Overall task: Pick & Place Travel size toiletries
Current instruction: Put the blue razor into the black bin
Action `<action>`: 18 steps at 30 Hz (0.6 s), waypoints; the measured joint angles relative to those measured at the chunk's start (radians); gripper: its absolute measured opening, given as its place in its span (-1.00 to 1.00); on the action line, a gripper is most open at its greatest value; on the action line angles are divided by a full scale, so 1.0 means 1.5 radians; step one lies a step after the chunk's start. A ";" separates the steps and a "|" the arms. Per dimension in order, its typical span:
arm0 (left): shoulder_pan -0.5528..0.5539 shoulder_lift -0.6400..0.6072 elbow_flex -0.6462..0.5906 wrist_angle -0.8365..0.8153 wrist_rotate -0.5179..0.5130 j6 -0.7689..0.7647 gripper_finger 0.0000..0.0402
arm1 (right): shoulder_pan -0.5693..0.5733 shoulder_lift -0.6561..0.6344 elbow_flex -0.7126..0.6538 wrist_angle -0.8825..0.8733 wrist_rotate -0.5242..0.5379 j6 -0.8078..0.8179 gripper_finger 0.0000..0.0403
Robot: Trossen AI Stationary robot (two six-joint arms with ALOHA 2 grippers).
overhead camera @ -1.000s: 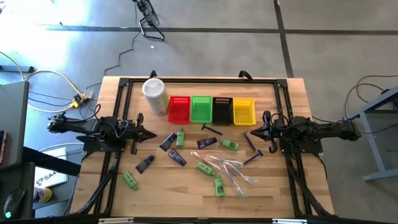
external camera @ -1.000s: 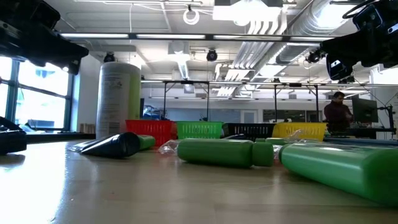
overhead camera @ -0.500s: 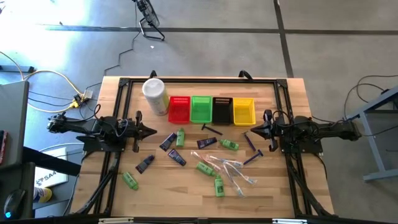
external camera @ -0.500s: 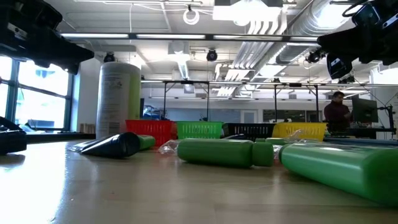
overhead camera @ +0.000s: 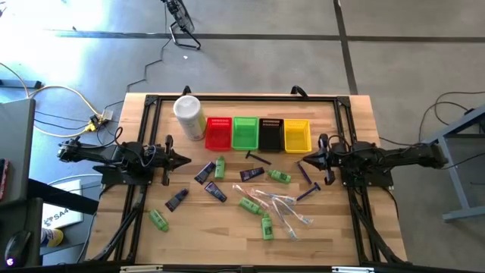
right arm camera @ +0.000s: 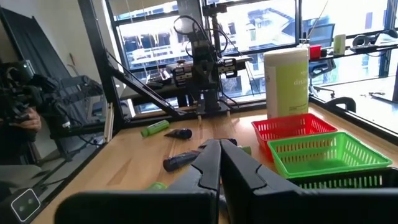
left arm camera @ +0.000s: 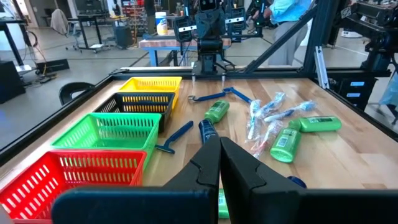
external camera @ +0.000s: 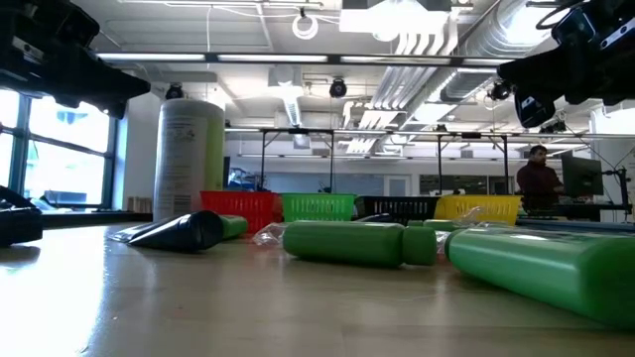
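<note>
From above: wooden table (overhead camera: 114,220) ringed by a dark frame. Left gripper (overhead camera: 186,160) at the left side, pinched closed, holding nothing, bare wood just ahead of it. Right gripper (overhead camera: 301,161) at the right side, likewise closed and empty, tip near a blue razor (overhead camera: 307,192). Toiletries (overhead camera: 267,226) strewn across the middle and front between the two arms; one green bottle (overhead camera: 158,220) lying apart toward the front left corner. Along the far edge, touching in a row: red basket (overhead camera: 218,133), green basket (overhead camera: 244,133), black basket (overhead camera: 270,133), yellow basket (overhead camera: 297,135), with a white canister (overhead camera: 189,115) upright beside the red one.

At table height: green bottles (external camera: 357,243) on their sides up close, a dark tube (external camera: 184,230) left of them, canister and baskets behind. A person (external camera: 538,178) far off in the room.

Left wrist: fingers (left arm camera: 205,163) pressed together; all four baskets showing bare floors.

Right wrist: fingers (right arm camera: 208,165) closed; red and green baskets empty inside.
</note>
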 joint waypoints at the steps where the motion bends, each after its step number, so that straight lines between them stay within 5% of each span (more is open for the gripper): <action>1: 0.000 0.000 0.000 0.000 0.000 0.000 -0.96 | 0.000 0.007 0.003 -0.002 0.000 0.000 -0.99; 18: 0.000 0.000 0.000 -0.001 0.000 0.000 -0.96 | 0.000 0.150 0.109 -0.092 0.020 0.069 -0.99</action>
